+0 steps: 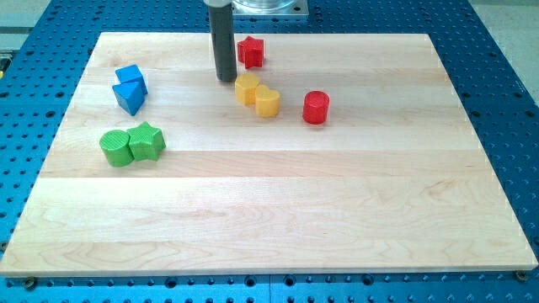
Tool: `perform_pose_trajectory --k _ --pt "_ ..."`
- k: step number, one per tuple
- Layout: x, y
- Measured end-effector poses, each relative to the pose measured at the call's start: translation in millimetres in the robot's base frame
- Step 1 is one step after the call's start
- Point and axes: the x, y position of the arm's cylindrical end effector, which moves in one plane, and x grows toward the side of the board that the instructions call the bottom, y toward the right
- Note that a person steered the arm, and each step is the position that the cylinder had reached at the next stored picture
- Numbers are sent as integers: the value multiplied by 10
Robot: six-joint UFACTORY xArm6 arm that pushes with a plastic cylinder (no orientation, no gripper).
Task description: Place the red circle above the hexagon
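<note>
The straight dark rod is positioned near the top of the pale wooden board [278, 210]; my tip [226, 80] rests just beside the yellow hexagonal block [247, 88], at its 10 o'clock. No gripper is fitted, so nothing is held. The red circular cylinder block [316, 108] stands at 3 o'clock of the yellow pair, apart from them. The second yellow block [268, 102], possibly heart-shaped, touches the hexagon. A red star block [250, 52] lies at 12 o'clock. No writing is legible.
</note>
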Motion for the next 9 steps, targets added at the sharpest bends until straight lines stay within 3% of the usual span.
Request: perform_pose_trajectory --k 1,2,3,4,5,6,9 --pt "200 430" --pt "663 343" --pt "334 757" --pt "597 1712" --pt "1097 1705" --pt "883 976" --pt "908 427"
